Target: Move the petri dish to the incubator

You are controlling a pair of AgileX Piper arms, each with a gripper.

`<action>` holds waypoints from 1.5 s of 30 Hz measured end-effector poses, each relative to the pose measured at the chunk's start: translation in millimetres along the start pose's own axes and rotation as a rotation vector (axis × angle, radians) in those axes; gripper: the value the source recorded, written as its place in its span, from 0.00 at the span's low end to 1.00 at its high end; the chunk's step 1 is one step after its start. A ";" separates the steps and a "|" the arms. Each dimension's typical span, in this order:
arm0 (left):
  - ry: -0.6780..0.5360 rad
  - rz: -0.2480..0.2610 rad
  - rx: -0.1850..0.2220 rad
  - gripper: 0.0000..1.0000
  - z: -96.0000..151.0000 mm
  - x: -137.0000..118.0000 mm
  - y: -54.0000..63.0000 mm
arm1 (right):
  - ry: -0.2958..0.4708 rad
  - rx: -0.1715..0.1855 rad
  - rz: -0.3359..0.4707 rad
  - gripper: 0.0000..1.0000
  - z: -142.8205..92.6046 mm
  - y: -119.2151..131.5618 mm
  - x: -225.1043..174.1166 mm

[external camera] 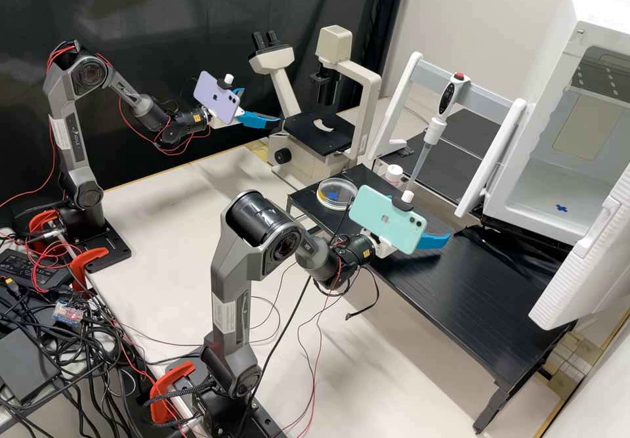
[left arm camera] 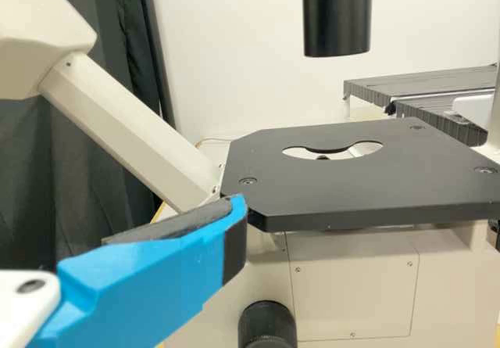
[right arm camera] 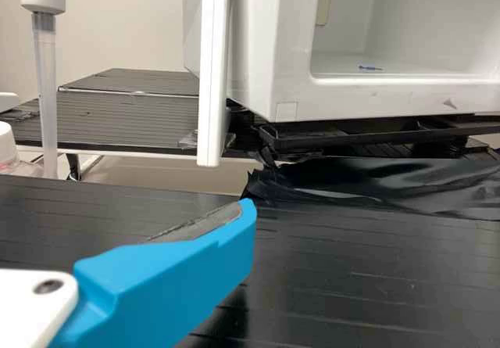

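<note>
Incubator (external camera: 535, 219) stands open, blue mark (external camera: 562, 208) inside, petri dish (external camera: 337, 193) outside.

High view: black curtain (external camera: 197, 37), folded, 10 to 12 o'clock. Plain off-white wall (external camera: 472, 18) at 1 o'clock. Pale counter (external camera: 164, 228) through the middle down to 5 o'clock, soft shadows on it. Black ribbed counter (external camera: 459, 300) toward 4 o'clock; another black ribbed surface (external camera: 459, 126) at 2 o'clock.
</note>
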 end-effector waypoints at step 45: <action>0.000 0.000 0.000 1.00 0.0 0.0 0.0 | 0.334 -0.173 -0.209 1.00 -62.9 -82.2 -72.7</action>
